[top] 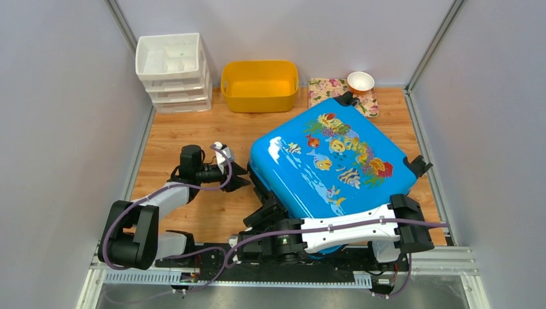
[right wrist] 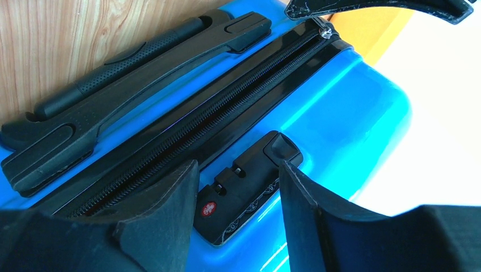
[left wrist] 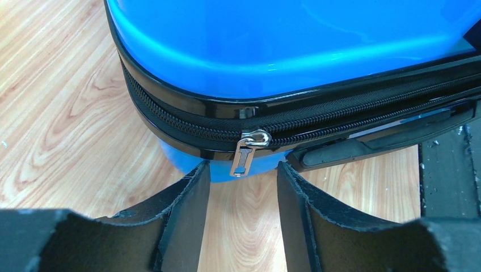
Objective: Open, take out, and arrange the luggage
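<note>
The luggage (top: 331,161), a glossy blue hard-shell suitcase with a fish print, lies flat on the wooden table, partly unzipped. My left gripper (top: 241,177) stands open at its left corner. In the left wrist view the silver zipper pull (left wrist: 244,158) hangs just ahead of the open left gripper (left wrist: 243,173), untouched. My right gripper (top: 265,214) is open at the near-left edge. In the right wrist view the right gripper (right wrist: 238,170) straddles the black combination lock (right wrist: 244,187) without closing on it. The black carry handle (right wrist: 130,73) and zipper (right wrist: 215,107) run beside it.
A white drawer unit (top: 172,71) stands at the back left, a yellow tub (top: 259,85) at the back middle. A floral mat (top: 325,91) with a small bowl (top: 360,82) lies behind the suitcase. Grey walls close in both sides; bare wood shows left of the suitcase.
</note>
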Controlling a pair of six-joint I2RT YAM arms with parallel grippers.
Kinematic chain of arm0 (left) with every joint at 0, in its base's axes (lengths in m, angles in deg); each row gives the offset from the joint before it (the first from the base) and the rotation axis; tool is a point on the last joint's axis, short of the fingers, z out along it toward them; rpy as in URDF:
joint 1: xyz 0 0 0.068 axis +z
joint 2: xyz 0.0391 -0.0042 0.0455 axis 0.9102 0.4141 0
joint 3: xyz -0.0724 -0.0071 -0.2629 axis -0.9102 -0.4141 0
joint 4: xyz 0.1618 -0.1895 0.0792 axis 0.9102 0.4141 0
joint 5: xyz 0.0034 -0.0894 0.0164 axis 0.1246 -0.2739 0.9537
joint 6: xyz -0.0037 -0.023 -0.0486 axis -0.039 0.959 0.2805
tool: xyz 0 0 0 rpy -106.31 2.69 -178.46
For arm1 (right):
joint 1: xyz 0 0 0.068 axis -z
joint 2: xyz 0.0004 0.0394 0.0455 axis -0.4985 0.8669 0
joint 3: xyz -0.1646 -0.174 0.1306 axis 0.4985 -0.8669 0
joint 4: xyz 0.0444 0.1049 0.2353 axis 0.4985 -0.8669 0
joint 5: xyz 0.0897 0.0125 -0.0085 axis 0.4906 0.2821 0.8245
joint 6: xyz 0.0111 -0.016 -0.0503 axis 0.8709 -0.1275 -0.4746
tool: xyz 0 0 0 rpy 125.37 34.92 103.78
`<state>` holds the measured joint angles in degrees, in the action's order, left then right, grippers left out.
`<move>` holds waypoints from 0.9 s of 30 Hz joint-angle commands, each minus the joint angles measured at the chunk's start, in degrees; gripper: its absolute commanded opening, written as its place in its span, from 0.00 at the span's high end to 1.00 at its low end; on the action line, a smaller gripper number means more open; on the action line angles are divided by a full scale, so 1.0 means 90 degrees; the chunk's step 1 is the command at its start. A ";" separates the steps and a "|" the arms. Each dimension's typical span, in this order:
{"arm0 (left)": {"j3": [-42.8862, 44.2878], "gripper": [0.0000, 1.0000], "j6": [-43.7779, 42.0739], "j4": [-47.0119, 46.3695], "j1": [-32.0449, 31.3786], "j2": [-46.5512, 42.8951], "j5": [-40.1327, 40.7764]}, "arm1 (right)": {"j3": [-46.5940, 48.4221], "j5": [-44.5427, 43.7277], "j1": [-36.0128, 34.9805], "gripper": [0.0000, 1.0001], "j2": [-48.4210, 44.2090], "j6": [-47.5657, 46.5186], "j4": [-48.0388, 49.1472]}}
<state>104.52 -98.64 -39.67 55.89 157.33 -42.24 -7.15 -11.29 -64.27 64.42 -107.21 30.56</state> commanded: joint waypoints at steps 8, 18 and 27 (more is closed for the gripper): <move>0.0272 0.95 0.1057 -0.0748 -0.0061 -0.0110 -0.0910 | 0.0076 -0.0811 0.0131 0.45 -0.0373 0.0001 -0.1125; -0.0323 1.00 0.1135 -0.0738 -0.0061 -0.0998 0.0280 | 0.0018 -0.0811 0.0122 0.45 -0.0441 0.0031 -0.1154; -0.0705 1.00 0.1194 -0.1167 -0.0471 -0.1253 0.0906 | -0.0109 -0.0791 0.0122 0.45 -0.0490 0.0011 -0.1105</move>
<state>98.64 -89.28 -43.95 52.85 146.05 -34.94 -7.42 -11.22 -64.31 63.81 -106.81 28.87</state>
